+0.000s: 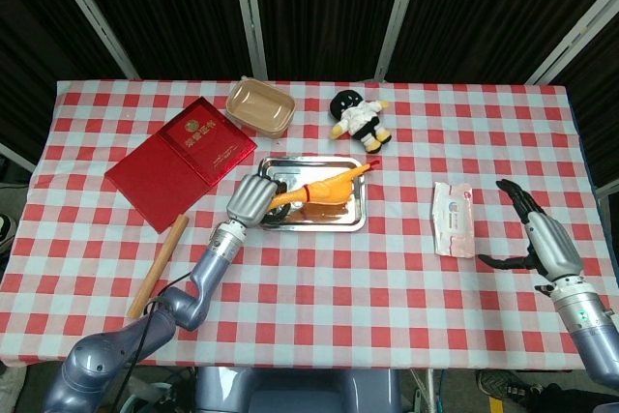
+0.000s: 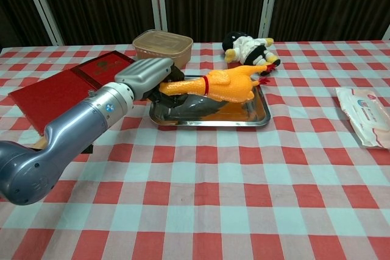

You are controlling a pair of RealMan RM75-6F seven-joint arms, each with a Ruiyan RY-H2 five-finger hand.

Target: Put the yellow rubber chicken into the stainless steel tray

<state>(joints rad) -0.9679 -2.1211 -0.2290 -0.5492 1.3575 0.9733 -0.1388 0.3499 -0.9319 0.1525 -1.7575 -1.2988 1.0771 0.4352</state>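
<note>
The yellow rubber chicken (image 1: 327, 191) (image 2: 226, 84) lies lengthwise in the stainless steel tray (image 1: 354, 221) (image 2: 263, 115), feet toward the right end. My left hand (image 1: 250, 200) (image 2: 145, 77) grips its neck over the tray's left end. My right hand (image 1: 543, 239) hovers at the table's right edge with fingers spread and holds nothing; the chest view does not show it.
A red book (image 1: 172, 160) (image 2: 61, 89) lies left of the tray. A tan container (image 1: 260, 106) (image 2: 162, 45) and a plush doll (image 1: 358, 118) (image 2: 248, 47) sit behind the tray. A wooden stick (image 1: 161, 265) lies at front left, and a wipes packet (image 1: 452, 217) (image 2: 367, 115) to the right.
</note>
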